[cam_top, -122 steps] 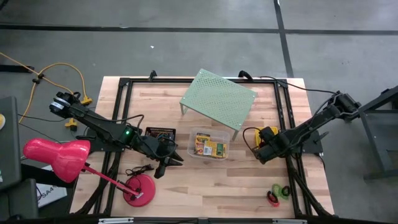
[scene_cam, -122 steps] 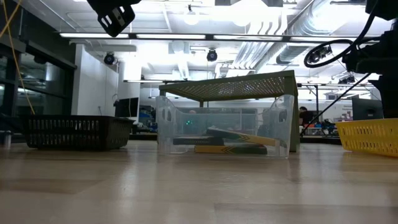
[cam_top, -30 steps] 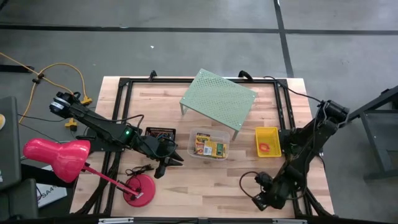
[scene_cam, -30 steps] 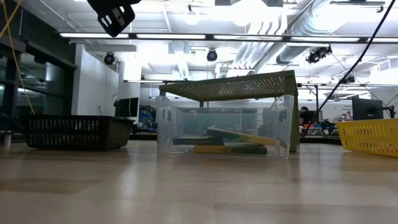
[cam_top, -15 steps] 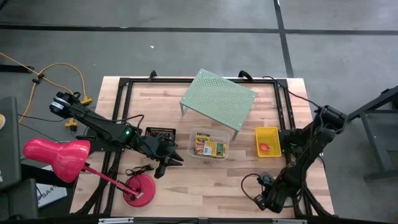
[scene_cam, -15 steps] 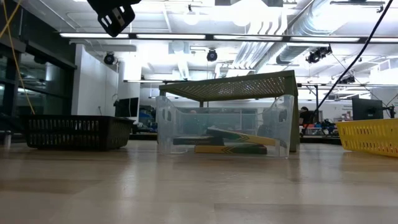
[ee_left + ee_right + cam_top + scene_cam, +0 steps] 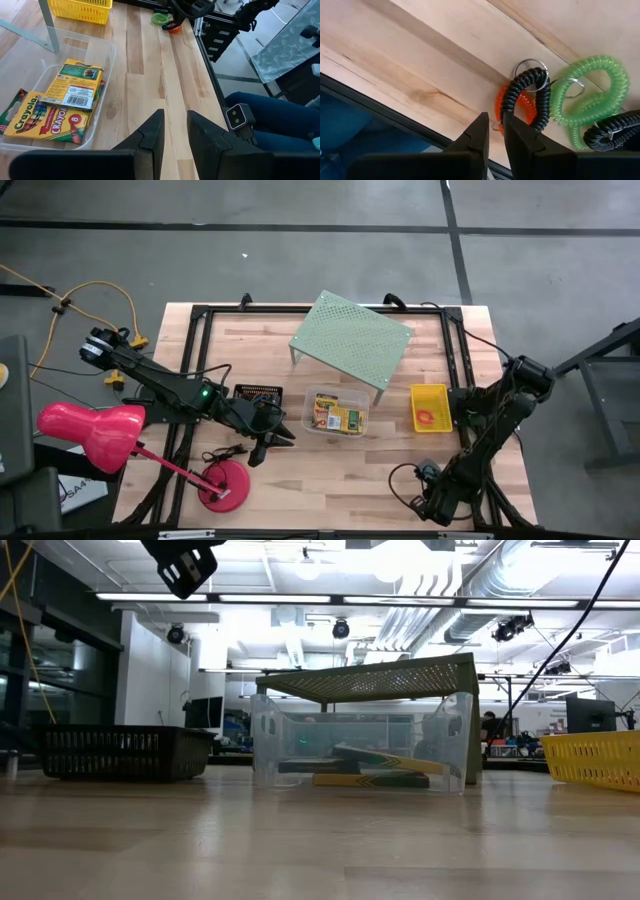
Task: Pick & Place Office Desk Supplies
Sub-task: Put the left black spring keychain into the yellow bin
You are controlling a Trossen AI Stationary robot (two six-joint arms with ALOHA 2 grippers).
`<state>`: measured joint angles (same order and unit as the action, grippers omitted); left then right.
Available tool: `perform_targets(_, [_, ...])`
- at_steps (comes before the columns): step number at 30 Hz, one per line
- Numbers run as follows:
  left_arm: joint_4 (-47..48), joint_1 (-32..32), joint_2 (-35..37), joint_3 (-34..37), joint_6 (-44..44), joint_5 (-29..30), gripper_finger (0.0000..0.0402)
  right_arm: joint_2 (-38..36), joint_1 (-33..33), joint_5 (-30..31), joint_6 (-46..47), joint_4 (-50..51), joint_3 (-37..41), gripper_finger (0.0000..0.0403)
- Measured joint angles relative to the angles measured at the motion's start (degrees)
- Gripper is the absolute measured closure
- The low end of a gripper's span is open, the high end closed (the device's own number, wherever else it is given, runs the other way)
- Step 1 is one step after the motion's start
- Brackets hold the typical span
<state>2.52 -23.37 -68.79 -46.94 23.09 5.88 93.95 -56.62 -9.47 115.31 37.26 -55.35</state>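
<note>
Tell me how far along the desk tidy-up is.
Done: crayon boxes lie in the clear tub; one red coil sits in the yellow basket.
In hand: right gripper down at the orange coil.
Left: green and black coils.

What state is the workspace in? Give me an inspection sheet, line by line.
Surface: wooden table, bare in front of the tub.
Job's things: clear tub holding crayon boxes; yellow basket; black mesh tray; green coil, orange coil and black coil bunched at the near right edge.
Clutter: pink lamp; green perforated shelf.
Grippers: left gripper slightly open, empty, beside the tub; right gripper over the coils.
Cables: yellow cable off the table's left.
Surroundings: a person's blue-clad legs beside the table.
</note>
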Motion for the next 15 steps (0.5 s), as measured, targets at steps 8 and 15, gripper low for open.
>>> perform_targets(8, [0.0,0.01,0.0,0.0,0.0,-0.01,0.0324,0.0,-0.42,0.28,-0.02,1.97,0.0,0.036])
perform_targets(15, [0.0,0.01,0.0,0.0,0.0,-0.01,0.0324,0.26,-0.77,0.59,-0.03,1.53,0.0,0.036])
